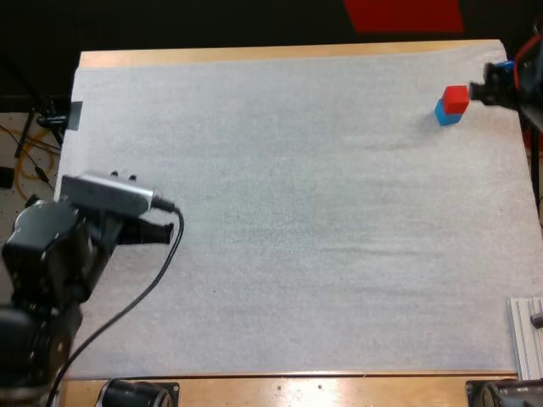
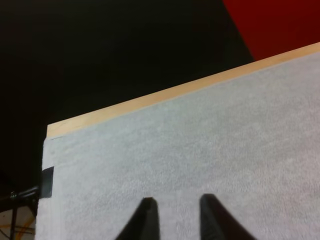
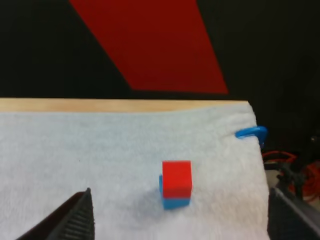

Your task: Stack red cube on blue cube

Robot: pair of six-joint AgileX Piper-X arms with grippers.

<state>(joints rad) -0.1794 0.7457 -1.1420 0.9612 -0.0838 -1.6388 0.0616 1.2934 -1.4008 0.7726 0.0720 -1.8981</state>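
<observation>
The red cube (image 1: pixel 456 98) sits on top of the blue cube (image 1: pixel 447 114), just ahead of the right claw (image 1: pixel 482 90) and apart from it. In the right wrist view the pair lies forward of the fingertips, on the line between the two fingers, which are spread wide and touch neither cube. So the stack looks made, and the claw is holding nothing.

Judging by its look, the red cube is a small, light, rigid block with flat faces and crisp edges. It should not deform or break, though smooth sides could slip under a weak pinch. The place to grip it, if a correction were wanted, is two opposite side faces, about mid-height and square on. The pads must stay above the seam so the blue cube is not caught too (a nudge low down would shift both). The red cube seems slightly offset, with a sliver of blue showing at one side, but it rests flat.

The left claw (image 2: pixel 177 215) is well apart from the cubes, far across the mat (image 1: pixel 297 212). Its fingers stand a narrow gap apart over bare mat, with nothing between them.

As for containers, the blue cube serves only as a base, and it carries the red cube alone.
</observation>
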